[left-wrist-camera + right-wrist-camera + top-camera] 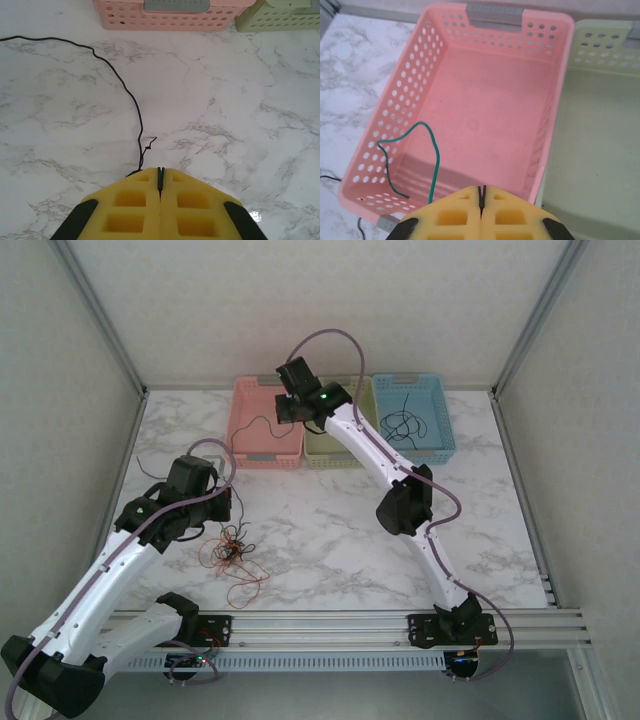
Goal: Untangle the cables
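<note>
**Cables (232, 552) part sorted, knot still to clear**

On the left, my left tool (160, 170) sits well above the table (330, 540) with its jaws pressed together. A black cable (122, 82) runs across the marble from the far left and ends under the tool's tip. I cannot tell whether it is pinched there or merely lies beneath.

Just right of that arm, near the front edge, the main tangle lies on the table: orange-red, brown and dark strands in a small clump with loose curls around it. I judge this to be the bulk of the work left.

Further right, at the back, my right tool (481, 189) hangs over the pink basket (395, 125), jaws closed. A green cable (436, 150) arches inside that basket and passes under the tool's left finger. Whether I hold it or it rests free, I cannot say.

The green basket (590, 125) beside it looks bare where I can see it. The blue basket (445, 430) at the right end holds a dark cable (400, 425), loosely coiled and on its own.

So I reckon one strand is sorted, one or two are in hand, and the clump remains.

The table is white marble-patterned, smooth and dry. Plain pale walls (300, 300) close it on three sides, and a metal rail (350, 620) runs along the near edge.
</note>
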Controlling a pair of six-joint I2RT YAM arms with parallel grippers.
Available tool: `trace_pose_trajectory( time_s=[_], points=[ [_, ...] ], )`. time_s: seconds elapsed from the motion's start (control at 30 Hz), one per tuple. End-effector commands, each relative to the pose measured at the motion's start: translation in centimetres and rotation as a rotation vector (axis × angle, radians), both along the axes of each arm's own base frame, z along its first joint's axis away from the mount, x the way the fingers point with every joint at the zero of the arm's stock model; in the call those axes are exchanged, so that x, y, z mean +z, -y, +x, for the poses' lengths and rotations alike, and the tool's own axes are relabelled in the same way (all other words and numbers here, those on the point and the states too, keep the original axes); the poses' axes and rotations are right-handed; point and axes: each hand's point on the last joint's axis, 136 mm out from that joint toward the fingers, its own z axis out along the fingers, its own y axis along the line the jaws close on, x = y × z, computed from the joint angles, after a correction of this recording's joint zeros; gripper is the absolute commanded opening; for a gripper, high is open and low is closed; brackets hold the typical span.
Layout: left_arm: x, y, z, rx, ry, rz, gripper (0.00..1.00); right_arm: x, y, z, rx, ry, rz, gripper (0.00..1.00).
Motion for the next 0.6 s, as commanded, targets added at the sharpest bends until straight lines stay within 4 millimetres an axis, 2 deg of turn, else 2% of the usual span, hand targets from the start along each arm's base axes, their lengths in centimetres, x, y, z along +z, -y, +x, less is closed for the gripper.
trace_pose_trajectory(
  time_s=[0.0, 0.2, 0.27, 0.3, 0.37, 0.57],
  points=[
    [0.0, -0.1, 0.0, -0.008, 0.008, -0.001, 0.0, -5.2, -0.9, 0.5, 0.052, -0.026, -0.089, 0.0],
    [-0.1, -0.1, 0.0, -0.007, 0.003, 0.003, 0.0, -9.9, -2.5, 1.0, 0.121, -0.052, -0.104, 0.0],
    [-0.1, -0.1, 0.1, -0.007, 0.003, 0.003, 0.0, -11.0, -2.9, 1.1, 0.138, -0.059, -0.104, 0.0],
    [-0.2, -0.1, 0.0, -0.006, 0.001, 0.004, 0.0, -11.3, -3.9, 0.3, 0.161, -0.061, -0.101, 0.0],
    [-0.2, -0.1, 0.1, -0.008, 0.002, 0.003, 0.0, -12.3, -4.7, -0.1, 0.181, -0.068, -0.095, 0.0],
    [-0.2, -0.1, 0.1, -0.006, 0.002, 0.003, 0.0, -14.7, -5.1, -0.3, 0.2, -0.096, -0.111, 0.0]
  ],
)
